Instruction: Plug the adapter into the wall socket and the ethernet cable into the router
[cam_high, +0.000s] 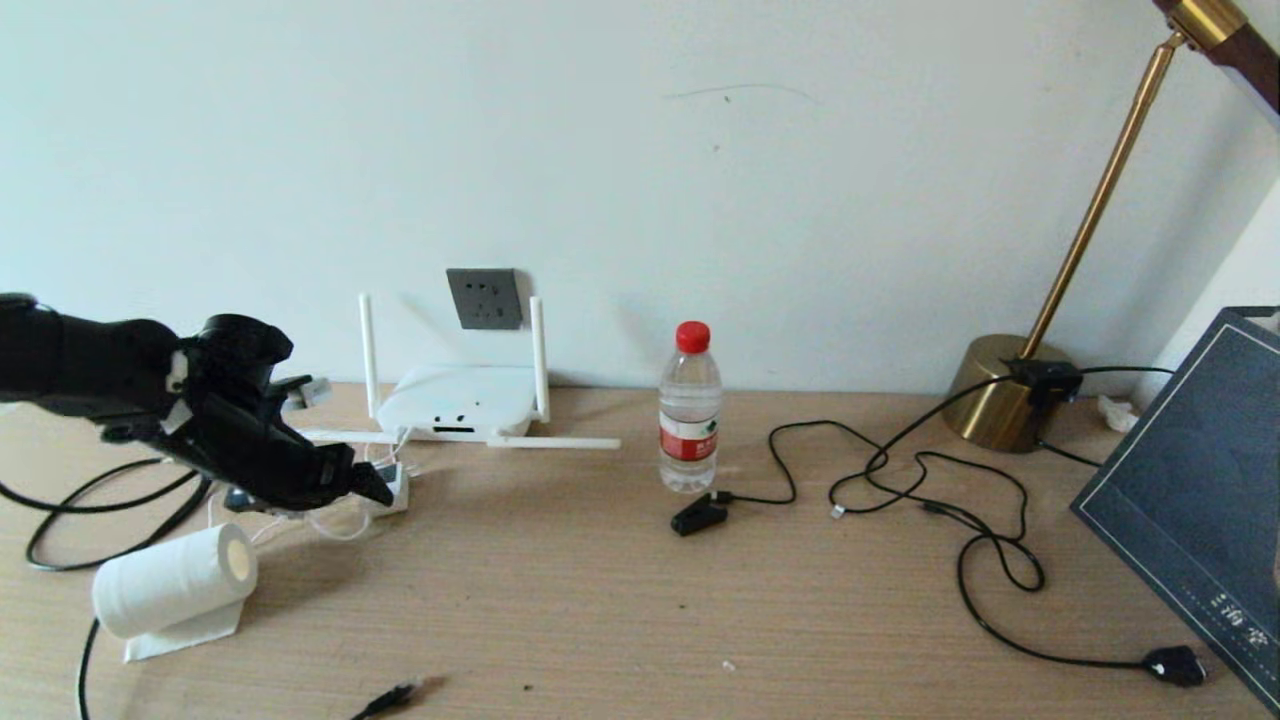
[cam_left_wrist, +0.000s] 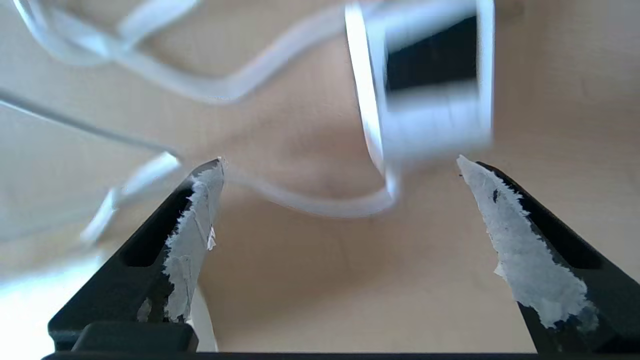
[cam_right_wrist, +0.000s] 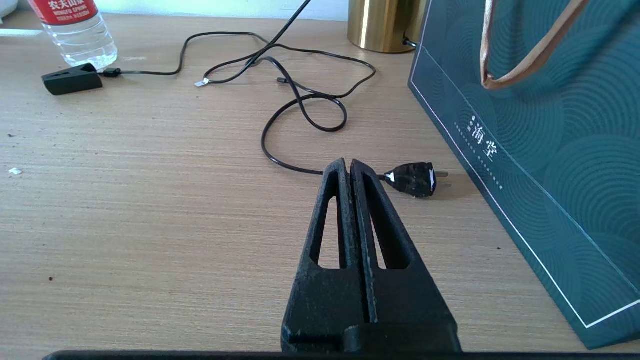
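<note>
At the left of the head view my left hand (cam_high: 368, 487) hangs spread wide and empty over the adapter (cam_high: 392, 484), a small white cube with one dark square face lying on the matte wood-grain table (cam_high: 560, 590). Its thin, springy cord (cam_left_wrist: 310, 205) loops between my fingers (cam_left_wrist: 192, 240); I could snag that instead of the cube. Right of it, the smooth white router (cam_high: 455, 400) sits below the grey wall socket (cam_high: 485, 298). Further right, my right hand (cam_right_wrist: 350, 167) is clenched, idle.

Router (cam_high: 455, 400) antennas (cam_high: 538, 358) flank wall socket (cam_high: 485, 298); bare desk (cam_high: 560, 600) mid-front; bottle (cam_high: 690, 410), cables right
</note>
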